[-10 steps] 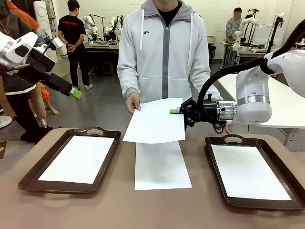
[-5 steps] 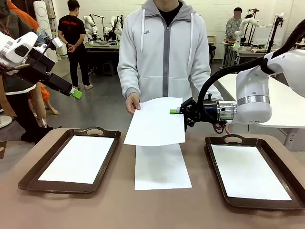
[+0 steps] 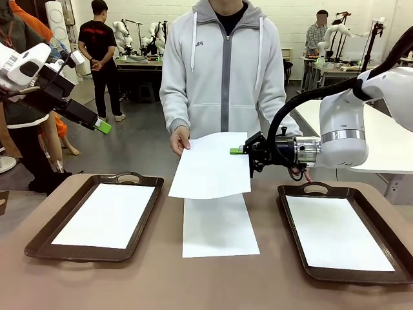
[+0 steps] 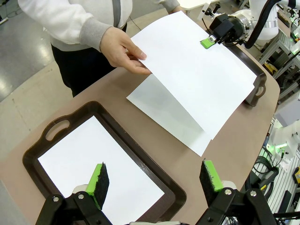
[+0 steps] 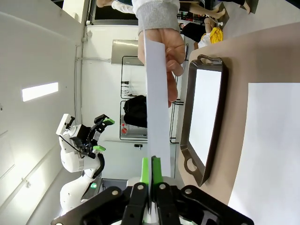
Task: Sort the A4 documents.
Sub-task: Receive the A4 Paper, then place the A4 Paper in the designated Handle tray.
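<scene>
Across the middle of the front view, the held A4 sheet (image 3: 210, 166) hangs in the air above the table (image 3: 161, 284). The person's hand (image 3: 180, 139) holds its left edge and the right gripper (image 3: 237, 151) is closed on its right edge, which looks like a handover under way. Beneath it, a loose sheet (image 3: 218, 225) lies flat on the bare table between the two trays. The left tray (image 3: 39, 248), at lower left, holds one white sheet (image 3: 103, 215) lying flat. The right tray (image 3: 284, 213), at lower right, holds another (image 3: 335, 231). The left gripper (image 3: 102, 126) is raised at upper left, well clear of the table, probably waiting its turn.

From above, in the left wrist view, the left gripper (image 4: 154, 178) has its green pads (image 4: 99, 180) spread apart with nothing between them. It hovers over the left tray (image 4: 61, 129) and the sheet inside it. The held A4 sheet (image 4: 192, 70) stretches from the person's hand (image 4: 122, 49) to the right gripper (image 4: 208, 42) at upper right, and it covers part of the loose sheet (image 4: 164, 105).

Along the centre of the right wrist view, the held A4 sheet (image 5: 154, 93) appears edge-on as a thin strip. The right gripper (image 5: 151, 171) clamps it at the bottom and the person's hand (image 5: 168, 51) holds it at the top. Right of it are the left tray (image 5: 185, 136) with its sheet and the loose sheet (image 5: 267, 150).
</scene>
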Available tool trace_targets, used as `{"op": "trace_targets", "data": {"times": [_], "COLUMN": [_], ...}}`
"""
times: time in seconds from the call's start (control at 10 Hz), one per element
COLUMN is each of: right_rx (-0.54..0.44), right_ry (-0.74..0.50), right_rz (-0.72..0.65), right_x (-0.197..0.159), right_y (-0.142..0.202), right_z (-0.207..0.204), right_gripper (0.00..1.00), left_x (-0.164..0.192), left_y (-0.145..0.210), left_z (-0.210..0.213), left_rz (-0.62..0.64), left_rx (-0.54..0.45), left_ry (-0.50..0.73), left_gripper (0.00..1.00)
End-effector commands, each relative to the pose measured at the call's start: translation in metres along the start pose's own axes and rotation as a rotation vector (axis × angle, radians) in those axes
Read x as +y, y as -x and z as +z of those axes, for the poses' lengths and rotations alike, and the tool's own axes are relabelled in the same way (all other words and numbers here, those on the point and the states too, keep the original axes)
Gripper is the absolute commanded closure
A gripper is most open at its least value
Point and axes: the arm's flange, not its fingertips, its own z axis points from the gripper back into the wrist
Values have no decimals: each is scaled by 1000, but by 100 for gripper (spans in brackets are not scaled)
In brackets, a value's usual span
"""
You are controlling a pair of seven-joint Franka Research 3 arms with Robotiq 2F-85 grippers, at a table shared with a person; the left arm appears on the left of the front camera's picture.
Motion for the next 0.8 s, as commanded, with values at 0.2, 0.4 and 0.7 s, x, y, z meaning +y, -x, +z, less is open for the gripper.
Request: {"op": "trace_targets", "data": {"times": [0.2,0.4,0.7], "right_rx": [-10,-10,-10], "right_ry": [9,9,9], "right_rz": [6,6,6], "right_x": [-1,-1,-1], "right_y": [1,1,1], "right_z": [-1,-1,-1], "right_gripper": [100,100,100], "left_x": [0,0,0], "left_y": [0,0,0], "left_z": [0,0,0], "left_rz": [-1,-1,-1], "left_rx": [-1,-1,-1], "left_ry": [1,1,1], "left_gripper": [0,0,0]}}
